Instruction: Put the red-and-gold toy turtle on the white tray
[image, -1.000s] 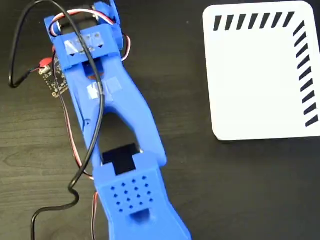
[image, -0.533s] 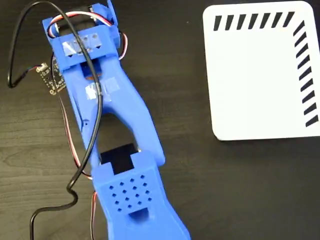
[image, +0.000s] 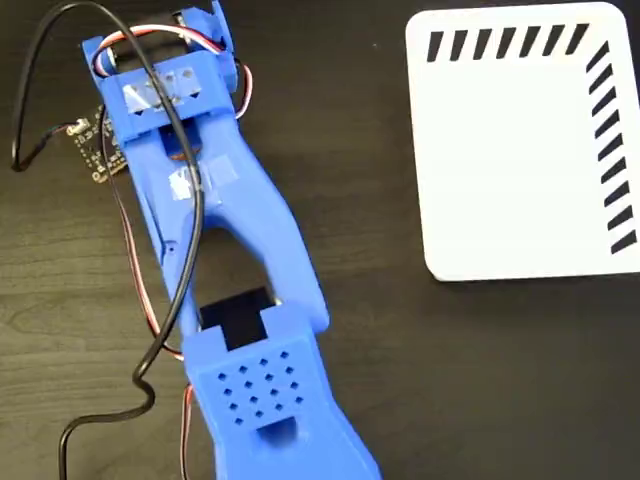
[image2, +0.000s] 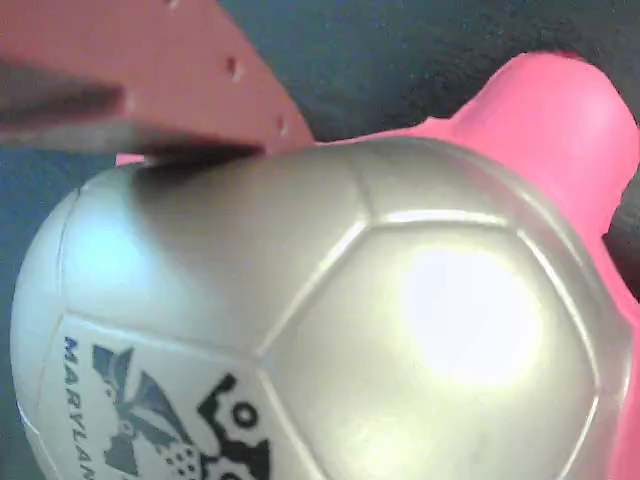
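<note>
- The blue 3D-printed plastic arm (image: 235, 290) stretches from the bottom of the fixed view up to the upper left, over a dark wood-grain table (image: 420, 380), with a black cable (image: 190, 250) looping along it.
- The flat white rounded-corner tray with slanted black stripes along two edges (image: 520, 150) lies at the upper right of that view, bare and well apart from the arm's head.
- The toy turtle with a shiny gold domed shell and coral-red body (image2: 330, 320) does not show in the fixed view; going by the wrist view, it sits under the arm's head at the upper left.
- In the wrist view the shell fills nearly the whole frame, black print at its lower left, a coral-red limb or head poking out at the upper right.
- A reddish flat finger (image2: 150, 70) of the gripper crosses the top left of the wrist view and touches or nearly touches the shell's upper edge; the other finger is out of sight.
- Whether the jaws are parted or pressed onto the toy, I cannot tell.
- Judged step: the grasp itself, gripper down at the turtle, carry not yet begun.
- Next move, as I judge it: a firm hold on the squishy body, then a lift clear of the table and a swing across to the right, above the tray.
</note>
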